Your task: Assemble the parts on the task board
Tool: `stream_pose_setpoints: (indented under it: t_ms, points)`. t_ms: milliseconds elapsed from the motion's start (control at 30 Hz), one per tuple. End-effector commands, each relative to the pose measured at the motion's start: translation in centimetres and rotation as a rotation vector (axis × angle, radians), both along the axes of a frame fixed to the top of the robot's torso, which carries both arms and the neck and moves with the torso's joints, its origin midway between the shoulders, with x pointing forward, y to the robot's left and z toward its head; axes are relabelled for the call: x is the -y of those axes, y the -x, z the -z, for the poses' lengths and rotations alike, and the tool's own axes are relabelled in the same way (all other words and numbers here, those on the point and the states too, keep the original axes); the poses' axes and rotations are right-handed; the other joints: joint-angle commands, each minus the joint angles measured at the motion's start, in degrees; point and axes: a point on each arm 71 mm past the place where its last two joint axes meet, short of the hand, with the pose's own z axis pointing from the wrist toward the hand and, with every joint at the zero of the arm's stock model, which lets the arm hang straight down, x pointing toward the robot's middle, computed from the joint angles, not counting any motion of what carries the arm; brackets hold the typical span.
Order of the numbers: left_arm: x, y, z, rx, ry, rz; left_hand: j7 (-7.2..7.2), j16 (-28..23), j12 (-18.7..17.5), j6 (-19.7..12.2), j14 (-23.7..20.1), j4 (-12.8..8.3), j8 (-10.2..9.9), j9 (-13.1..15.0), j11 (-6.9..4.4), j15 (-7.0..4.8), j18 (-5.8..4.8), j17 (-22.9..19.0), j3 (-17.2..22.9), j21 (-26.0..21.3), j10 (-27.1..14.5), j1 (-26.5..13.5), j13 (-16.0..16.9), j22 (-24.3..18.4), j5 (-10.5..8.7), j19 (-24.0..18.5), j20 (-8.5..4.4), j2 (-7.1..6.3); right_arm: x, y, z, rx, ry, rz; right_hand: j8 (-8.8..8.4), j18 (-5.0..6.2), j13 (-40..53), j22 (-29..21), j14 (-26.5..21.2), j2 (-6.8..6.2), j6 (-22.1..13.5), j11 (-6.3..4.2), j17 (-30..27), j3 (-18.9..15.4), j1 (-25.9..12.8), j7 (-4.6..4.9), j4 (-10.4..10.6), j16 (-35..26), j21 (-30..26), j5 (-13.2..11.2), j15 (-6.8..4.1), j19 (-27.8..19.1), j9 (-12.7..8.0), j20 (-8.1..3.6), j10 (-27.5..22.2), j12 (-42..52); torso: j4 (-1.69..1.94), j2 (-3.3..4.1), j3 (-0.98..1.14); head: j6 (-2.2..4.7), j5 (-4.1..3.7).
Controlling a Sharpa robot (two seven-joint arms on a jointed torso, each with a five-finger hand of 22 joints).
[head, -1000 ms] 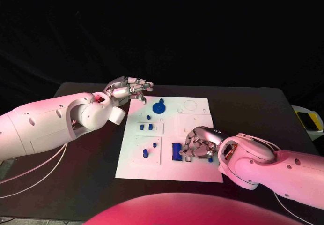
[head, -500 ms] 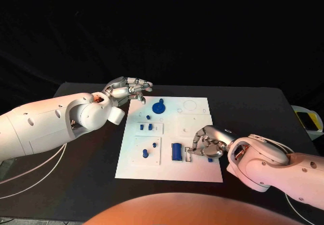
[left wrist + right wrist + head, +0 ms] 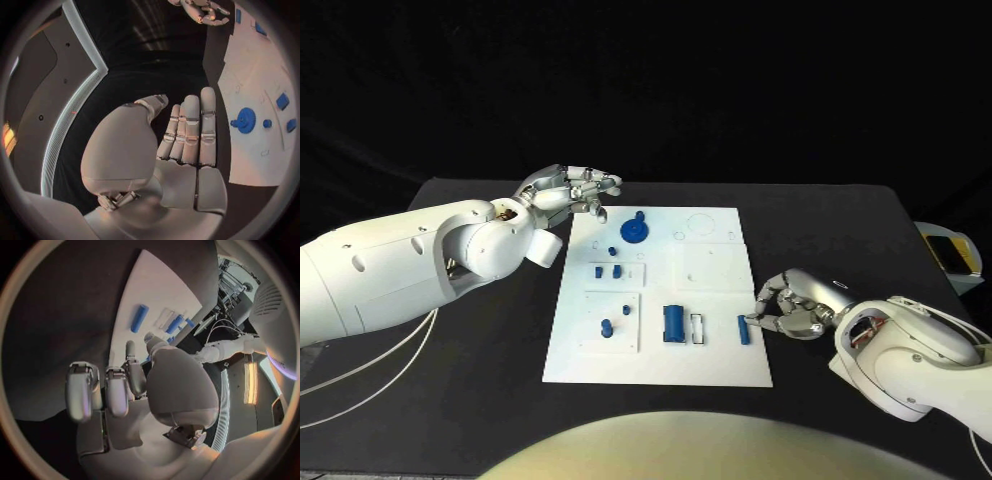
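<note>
Two hands logged, one board, several blue parts. Item one: my right hand (image 3: 795,311), off the task board's (image 3: 711,360) near right edge, fingers curled loosely inward with their tips just beside the edge; I see nothing gripped in it from the head view or the right wrist view, though whether a fingertip touches the board I cannot tell. Item two: small blue bar (image 3: 744,329), lying flat on the board just ahead of those fingertips, apart from them. Item three: longer blue block (image 3: 675,322), further inboard from my right hand, beside a pale slotted fixture (image 3: 701,330). Item four: blue round knob part (image 3: 635,230), on the far half of the board, just beside my left hand (image 3: 571,190); two small blue pieces (image 3: 607,270) sit on an inset plate nearer me. Item five: my left hand, hovering off the board's far left corner, fingers straight and together in the left wrist view, holding nothing. Handling note, as my judgement: the step in hand looks like a regrasp of the small bar for seating. I would open the right fingers before advancing, come in low from the board edge, pinch across the bar's narrow sides rather than its ends, and lift straight so it does not skid into the fixture. The left hand can stay parked.
</note>
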Motion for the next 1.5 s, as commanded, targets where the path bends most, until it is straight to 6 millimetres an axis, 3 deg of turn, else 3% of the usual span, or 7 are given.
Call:
stream_pose_setpoints:
  t_ms: [33,267,1067,1200,1267,1500]
  points:
    - [0.2,0.0,-0.2,0.005,0.014,0.011,-0.02,-0.2,0.0,-0.2,-0.3,0.4,-0.3,0.0,0.00,0.00,0.37,-0.1,0.0,-0.3,-0.3,0.1,-0.1,-0.1,-0.07,0.5,-0.06,0.71,0.2,0.4,0.3,0.016,0.032,-0.004,-0.28,-0.74,0.1,12.0,4.5,-0.51,-0.1,0.13,8.1,-0.3,-0.5,-0.05,0.2,-0.2,-0.1,-0.3,0.41,2.3,0.0,0.35,-0.2,-0.4,-0.14,-0.04,0.07,0.00,-0.08]
    - [0.2,0.0,-0.1,0.005,0.013,0.011,-0.02,-0.2,0.0,-0.2,-0.3,0.4,-0.3,0.0,0.00,0.00,0.37,-0.1,0.0,-0.3,-0.3,0.1,-0.1,-0.1,-0.07,0.5,-0.06,0.71,0.2,0.6,1.2,0.005,0.057,-0.004,-0.30,-0.68,0.0,11.9,4.5,-0.57,0.4,0.13,7.9,-0.7,-1.2,-0.09,0.7,-0.3,-0.3,-0.6,0.44,2.2,0.1,0.45,-0.3,-0.6,0.04,0.05,0.07,0.00,-0.10]
    - [0.1,0.1,-0.1,0.000,0.011,0.013,-0.04,-0.1,0.1,-0.2,-0.3,0.5,-0.3,0.1,-0.02,-0.01,0.37,-0.1,-0.1,-0.4,-0.2,0.1,-0.1,-0.1,-0.09,0.5,-0.06,0.69,-2.3,1.0,2.6,-0.017,0.037,-0.047,-0.21,-0.65,0.1,11.9,4.5,-0.48,0.8,0.05,7.9,-1.0,-1.7,-0.21,1.1,-0.3,-0.4,-0.6,0.41,2.1,0.3,0.48,-0.2,-0.5,-0.04,0.02,0.04,0.00,0.04]
    - [0.1,0.1,-0.1,0.000,0.011,0.014,-0.04,-0.1,0.1,-0.2,-0.3,0.5,-0.3,0.1,-0.02,-0.01,0.37,-0.1,-0.1,-0.4,-0.2,0.1,-0.1,-0.1,-0.09,0.5,-0.06,0.69,-3.0,0.9,3.0,-0.021,0.060,-0.078,-0.32,-0.61,0.1,11.9,4.5,-0.16,1.0,-0.21,7.9,0.0,0.6,-0.49,-0.1,-0.3,-0.6,-0.3,0.20,2.1,0.5,0.37,-0.2,-0.6,0.01,0.03,0.03,0.00,0.04]
    - [0.1,0.1,-0.1,-0.001,0.011,0.014,-0.04,-0.1,0.1,-0.2,-0.3,0.5,-0.3,0.1,-0.02,-0.01,0.37,-0.1,-0.1,-0.4,-0.2,0.1,-0.1,-0.1,-0.09,0.5,-0.06,0.69,-3.2,0.9,3.2,-0.024,0.080,-0.098,-0.59,-0.58,0.1,11.8,4.5,0.06,1.1,-0.41,7.8,1.7,3.4,-0.67,-1.8,-0.4,-0.7,-0.8,0.01,2.0,0.5,0.22,-0.3,-0.8,0.06,0.05,0.02,0.00,0.01]
    - [0.0,0.1,-0.1,-0.002,0.010,0.013,-0.05,-0.1,0.1,-0.2,-0.3,0.6,-0.3,0.1,-0.02,-0.01,0.37,-0.1,-0.1,-0.4,-0.3,0.1,-0.1,-0.1,-0.08,0.5,-0.06,0.72,-3.5,0.9,3.8,-0.037,0.160,-0.164,-1.24,-0.56,0.0,11.8,4.4,-0.82,2.0,-0.53,7.6,5.2,6.3,-0.78,-4.6,-0.6,-1.0,-1.6,-0.09,2.0,0.5,0.08,-0.4,-1.1,-0.03,-0.04,-0.02,0.00,0.18]
